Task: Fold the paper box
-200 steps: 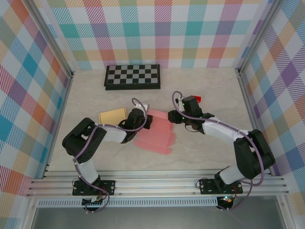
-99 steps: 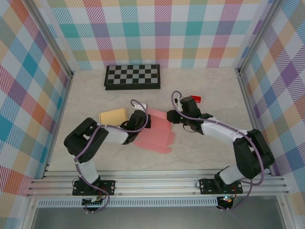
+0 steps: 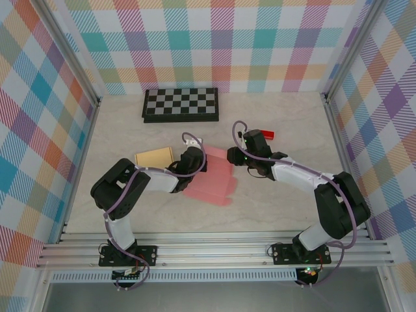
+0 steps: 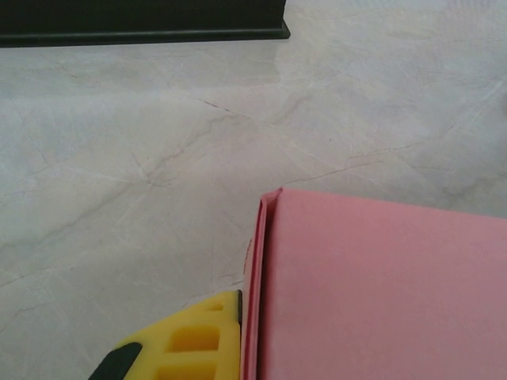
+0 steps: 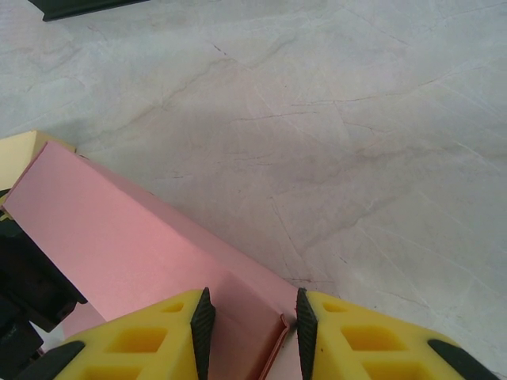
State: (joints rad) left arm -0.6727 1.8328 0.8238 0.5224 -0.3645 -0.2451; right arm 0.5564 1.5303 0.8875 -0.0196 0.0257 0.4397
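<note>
Overhead, pale marbled bench walled in by plaid panels. Chessboard lies flat at upper centre, well apart from the rest.

Pink paper box at centre of frame, partly folded, lying on the bench between the two arms. Its upper edge is raised and its lower flaps are spread flat.

Tan card just left of the box, flat on the bench, partly under the left arm.

Left pincer at the box's upper left edge. Left wrist view: one yellow finger at bottom, pressed against the doubled pink edge. The sheet covers the lower right of the frame and hides the other finger. Pincer closed on that edge of the box.

Right pincer at the box's upper right end. Right wrist view: both yellow fingers at bottom of frame, the end of the folded pink ridge between the pads. As far as can be seen, the pads are not yet clamped on it.

Small red piece right of centre, just above the right arm, lying apart from the box.
</note>
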